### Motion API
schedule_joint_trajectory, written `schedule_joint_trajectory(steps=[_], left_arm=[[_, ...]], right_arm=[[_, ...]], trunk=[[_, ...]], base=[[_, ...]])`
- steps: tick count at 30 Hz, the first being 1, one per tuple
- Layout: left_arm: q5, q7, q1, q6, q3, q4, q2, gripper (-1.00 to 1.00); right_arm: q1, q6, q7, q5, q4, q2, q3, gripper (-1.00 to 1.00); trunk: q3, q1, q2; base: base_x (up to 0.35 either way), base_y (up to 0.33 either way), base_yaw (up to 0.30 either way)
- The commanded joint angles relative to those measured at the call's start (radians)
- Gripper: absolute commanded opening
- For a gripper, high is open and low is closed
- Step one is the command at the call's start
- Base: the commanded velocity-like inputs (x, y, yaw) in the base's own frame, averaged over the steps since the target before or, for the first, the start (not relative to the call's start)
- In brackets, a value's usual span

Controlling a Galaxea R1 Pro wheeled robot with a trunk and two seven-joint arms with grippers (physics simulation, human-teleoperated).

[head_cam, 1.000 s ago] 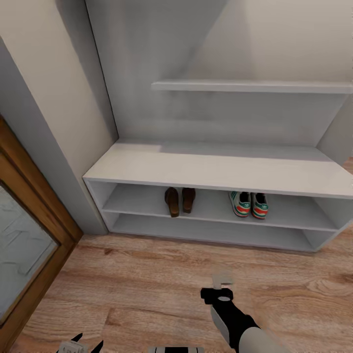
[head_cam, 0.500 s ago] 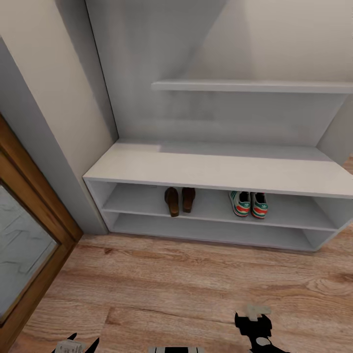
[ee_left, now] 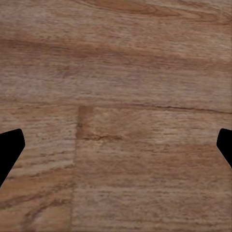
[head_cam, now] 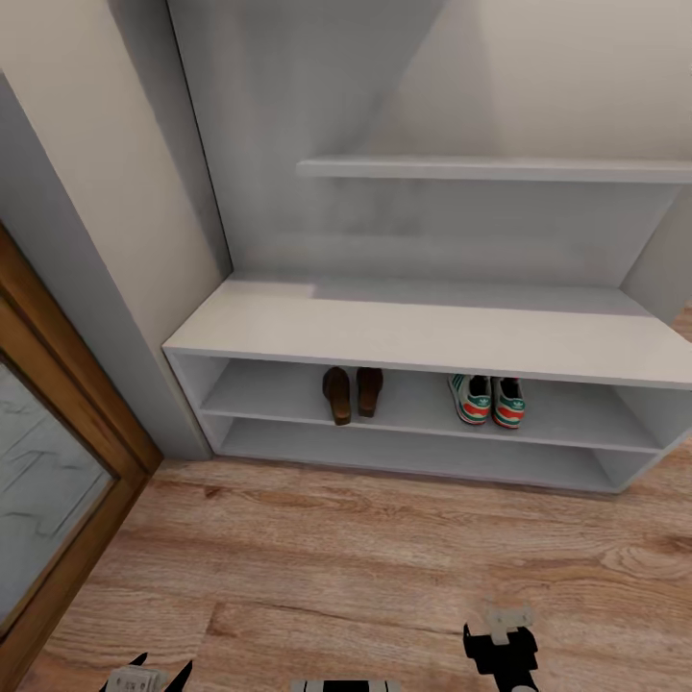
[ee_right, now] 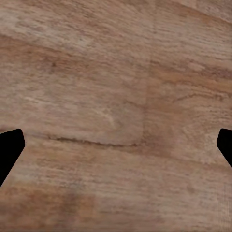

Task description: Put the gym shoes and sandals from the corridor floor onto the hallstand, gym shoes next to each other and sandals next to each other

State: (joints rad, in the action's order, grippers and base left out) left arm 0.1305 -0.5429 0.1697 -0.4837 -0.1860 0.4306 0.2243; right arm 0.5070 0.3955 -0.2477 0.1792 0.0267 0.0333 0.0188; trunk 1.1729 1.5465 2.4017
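Note:
The two brown sandals (head_cam: 352,392) lie side by side on the upper open shelf of the pale-grey hallstand (head_cam: 423,336), left of centre. On the same shelf, to their right, the two gym shoes (head_cam: 488,400) stand close together with their heels toward me. Low at the head view's bottom edge, my left gripper (head_cam: 161,666) is open over the corridor floor (head_cam: 336,548). My right arm's wrist (head_cam: 500,646) hangs low on the right. In both wrist views the left gripper (ee_left: 116,150) and right gripper (ee_right: 116,150) are open, with bare planks between the fingertips.
A wood-framed glass door (head_cam: 48,481) stands at the left, beside the grey wall corner (head_cam: 125,317). A floating shelf (head_cam: 490,169) juts from the hallstand's back panel. The lower shelf (head_cam: 404,457) holds nothing that I can see.
My right arm has drawn back from mid-floor toward the lower right edge of the head view. The shoes, the sandals and the left gripper have stayed put.

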Motion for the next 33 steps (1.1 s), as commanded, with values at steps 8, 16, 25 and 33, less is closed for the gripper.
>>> schedule_joint_trajectory(steps=[8, 16, 25, 33], left_arm=[[0.008, -0.003, 0.001, 0.003, -0.004, -0.003, -0.002, 1.00], [0.008, 0.095, 0.001, 0.001, -0.004, -0.029, -0.009, 1.00], [0.010, 0.108, 0.001, 0.001, -0.004, -0.042, -0.011, 1.00], [0.012, 0.109, 0.001, 0.001, -0.004, -0.044, -0.011, 1.00]], right_arm=[[-0.017, 0.003, -0.008, 0.011, -0.002, -0.006, 0.000, 1.00], [-0.048, 0.002, -0.009, 0.011, -0.002, -0.031, 0.000, 1.00], [-0.095, 0.000, -0.008, 0.011, -0.002, -0.038, 0.000, 1.00], [-0.115, -0.001, -0.008, 0.012, -0.002, -0.037, -0.001, 1.00]], trunk=[[-0.012, -0.016, -0.028], [-0.037, -0.046, -0.084], [-0.065, -0.081, -0.147], [-0.090, -0.111, -0.203]], base=[[0.000, 0.000, 0.000], [0.000, 0.000, 0.000], [0.000, 0.000, 0.000], [0.000, 0.000, 0.000]])
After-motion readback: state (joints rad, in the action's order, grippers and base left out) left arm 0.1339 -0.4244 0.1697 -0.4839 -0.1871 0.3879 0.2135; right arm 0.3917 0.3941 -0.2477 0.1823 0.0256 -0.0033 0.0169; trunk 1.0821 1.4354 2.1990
